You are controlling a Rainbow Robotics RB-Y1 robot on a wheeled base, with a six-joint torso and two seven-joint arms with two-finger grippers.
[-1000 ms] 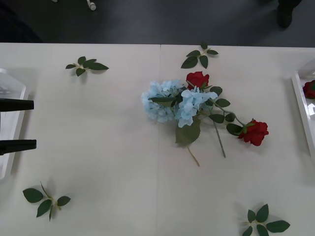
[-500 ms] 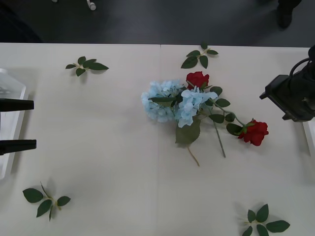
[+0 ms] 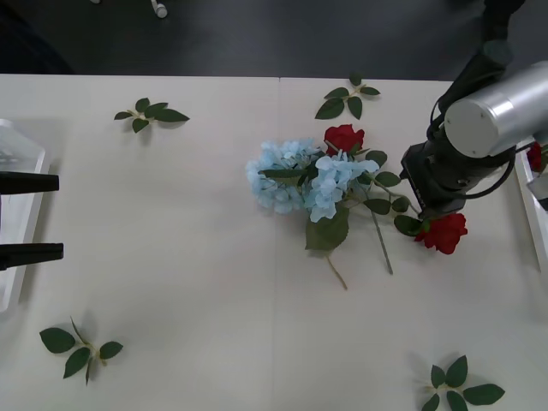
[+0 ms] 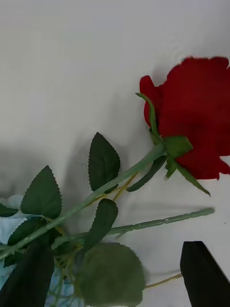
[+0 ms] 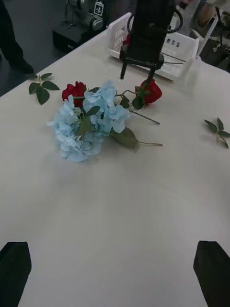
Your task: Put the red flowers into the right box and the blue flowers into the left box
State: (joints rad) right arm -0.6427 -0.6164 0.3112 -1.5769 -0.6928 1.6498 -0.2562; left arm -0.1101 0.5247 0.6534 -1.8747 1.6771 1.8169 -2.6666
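Observation:
Two pale blue flowers lie heaped mid-table, with one of the red flowers at their far edge. Another red flower lies to their right, its stem running back under the heap. My right arm hangs over that stem. My right gripper is open, its black fingers still well above the stem beside the red head without touching. The right box holds a red flower. My left gripper waits open beside the left box.
Loose green leaf sprigs lie at the far left, far middle, near left and near right. Bare table lies between the heap and the left box. The table's far edge borders a dark floor.
My right arm has come in from the right edge and moved left and down over the right-hand red flower's stem. The flowers and my left gripper have not moved.

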